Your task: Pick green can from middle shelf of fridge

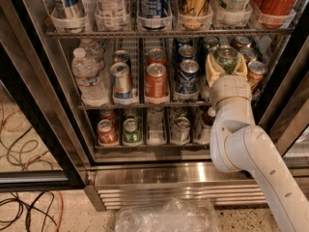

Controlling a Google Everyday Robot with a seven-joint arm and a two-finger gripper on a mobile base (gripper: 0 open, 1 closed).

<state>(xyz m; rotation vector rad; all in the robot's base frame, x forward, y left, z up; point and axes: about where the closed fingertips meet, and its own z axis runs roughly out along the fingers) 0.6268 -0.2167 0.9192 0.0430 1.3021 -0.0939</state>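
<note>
The green can (226,56) is held above the right of the middle shelf (145,104) of the fridge (43,110), its silver top facing me. My gripper (226,65) reaches into that lane from below right. Its pale fingers (211,67) sit on both sides of the green can and are shut on it. The can's lower body is hidden by the gripper. Another green can (210,43) stands behind it.
On the same shelf stand a water bottle (88,76), a silver-blue can (121,79), a red can (156,81), blue cans (188,75) and bronze cans (256,71). Tall cans (154,1) fill the rack above. A plastic bag (166,216) and cables (24,209) lie on the floor.
</note>
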